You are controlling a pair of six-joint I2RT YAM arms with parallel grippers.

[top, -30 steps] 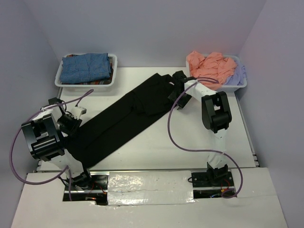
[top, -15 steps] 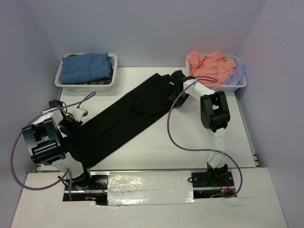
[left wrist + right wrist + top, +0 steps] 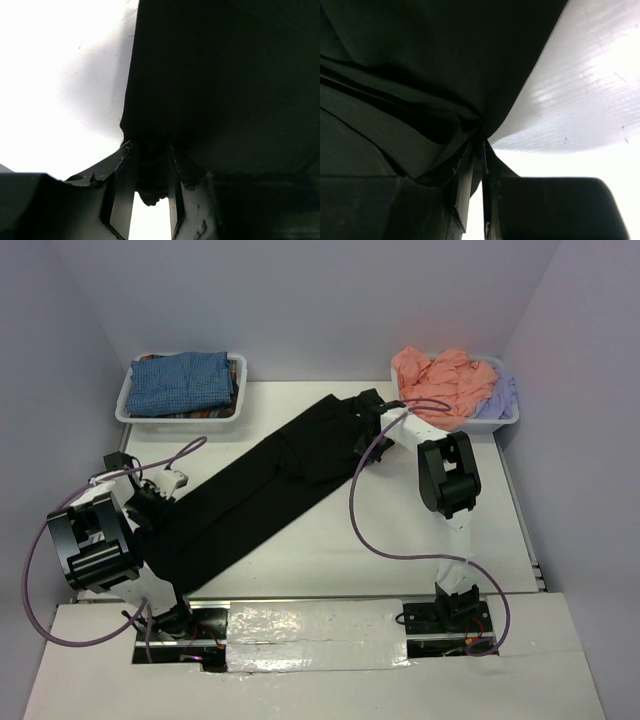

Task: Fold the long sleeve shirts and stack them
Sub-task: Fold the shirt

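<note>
Gripping the black shirt (image 3: 262, 478) is right end effector (image 3: 476, 148).

left bin (image 3: 122, 408) and right bin (image 3: 505, 422) sit on white table (image 3: 320, 560).

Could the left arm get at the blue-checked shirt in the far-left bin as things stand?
Probably not yet. Nothing stands between the left gripper and the blue-checked shirt, but the gripper is closing on the black shirt's edge and would likely have to back off first.
</note>
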